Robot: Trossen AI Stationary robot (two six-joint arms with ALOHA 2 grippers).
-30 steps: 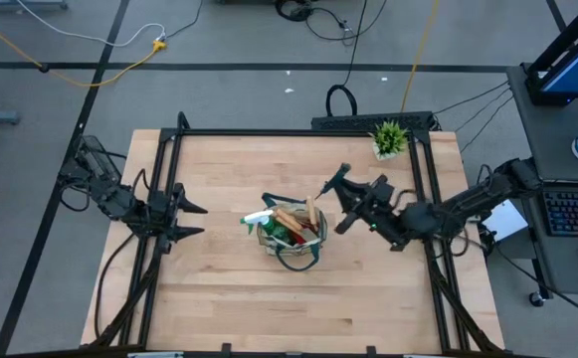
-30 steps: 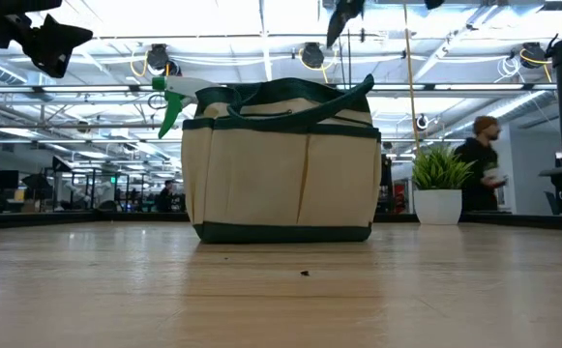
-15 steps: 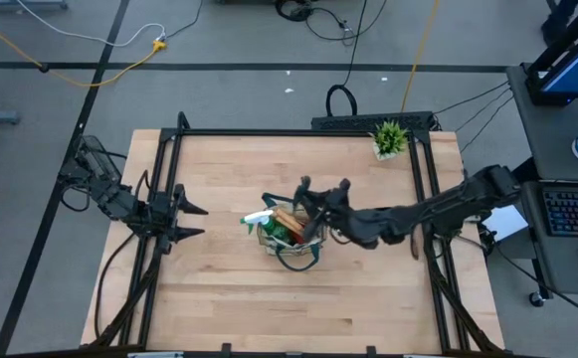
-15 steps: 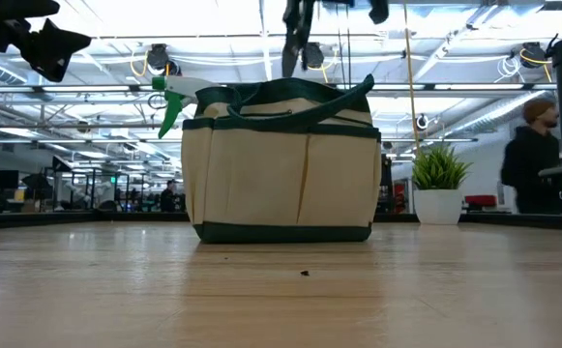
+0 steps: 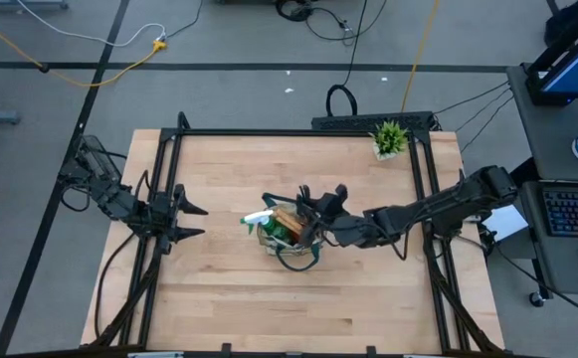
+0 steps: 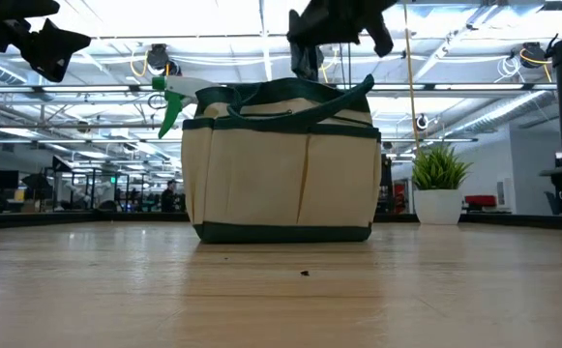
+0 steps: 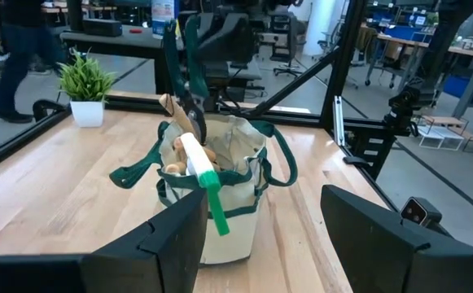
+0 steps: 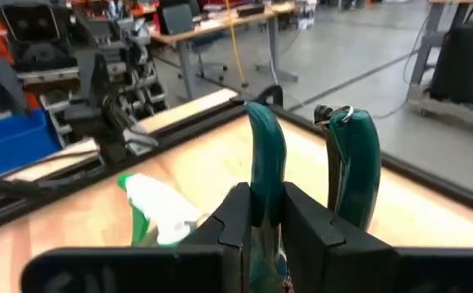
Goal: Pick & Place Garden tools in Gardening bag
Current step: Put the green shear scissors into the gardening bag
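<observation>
- A wide workshop hall with bright strip lights lies behind the pale wooden counter (image 5: 269,288), which has a black frame round its edges.
- The gardening bag (image 5: 290,237) stands near the middle of the counter, tan cloth with dark green trim and loop handles (image 6: 290,101).
- A green spray bottle (image 7: 203,177) leans out of the bag's left side, its nozzle past the rim.
- Wooden handles (image 5: 290,219) show inside the bag beside it; which tools they belong to I cannot tell.
- The right hand (image 5: 318,204) reaches in from the right and sits over the bag's far rim.
- It grips the green-handled pruning shears (image 8: 301,175), its fingers (image 8: 234,221) closed on one green handle while the other handle stands free beside it.
- In the left wrist view the shears hang upright with their blades pointing down into the bag's mouth.
- The left hand (image 5: 191,221) waits well apart at the counter's left edge, its fingers (image 7: 146,248) spread wide and holding nothing.
- A small potted plant (image 5: 389,138) stands at the far right corner of the counter.
- A person (image 7: 15,57) walks in the hall beyond the counter.
</observation>
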